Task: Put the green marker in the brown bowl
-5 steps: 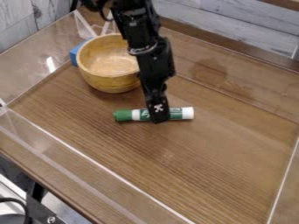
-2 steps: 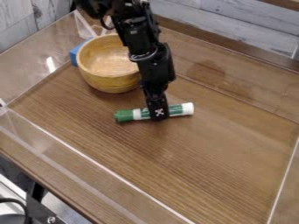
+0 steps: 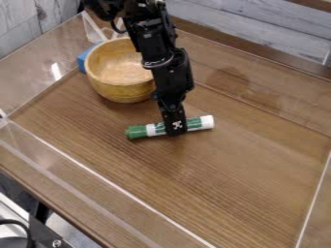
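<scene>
Green marker on worktop, ctr of frame, straddled by hand; grip/opening can't be told. Brown bowl seen upper L.

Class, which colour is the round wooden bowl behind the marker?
The round wooden bowl is light tan, seen in the camera view.

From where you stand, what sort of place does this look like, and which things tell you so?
Probably a robotics lab workspace: a black robot arm reaches over a wooden table, a green marker lies beneath its jaws, and a wooden bowl sits nearby.
</scene>
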You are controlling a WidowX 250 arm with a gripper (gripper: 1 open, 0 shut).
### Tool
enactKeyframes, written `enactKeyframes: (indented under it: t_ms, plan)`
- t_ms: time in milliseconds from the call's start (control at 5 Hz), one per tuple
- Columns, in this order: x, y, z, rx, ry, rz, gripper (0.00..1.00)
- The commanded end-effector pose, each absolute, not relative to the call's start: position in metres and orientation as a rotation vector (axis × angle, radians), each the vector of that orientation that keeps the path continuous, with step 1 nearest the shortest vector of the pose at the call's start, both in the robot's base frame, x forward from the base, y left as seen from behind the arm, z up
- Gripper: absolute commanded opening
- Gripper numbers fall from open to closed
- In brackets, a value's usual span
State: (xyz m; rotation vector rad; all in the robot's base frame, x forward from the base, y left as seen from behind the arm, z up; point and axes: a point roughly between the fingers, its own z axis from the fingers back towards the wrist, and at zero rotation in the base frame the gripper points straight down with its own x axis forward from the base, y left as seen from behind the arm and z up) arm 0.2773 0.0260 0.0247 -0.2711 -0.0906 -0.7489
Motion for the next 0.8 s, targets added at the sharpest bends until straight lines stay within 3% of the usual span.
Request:
enactKeyframes:
  t_ms: [0,600]
  plan:
    - [0.288,0.034,0.045,-0.238,-0.133,-0.725,0.0]
    - [0.288,0.04,0.072,-0.248,-0.106,-0.622,0.0]
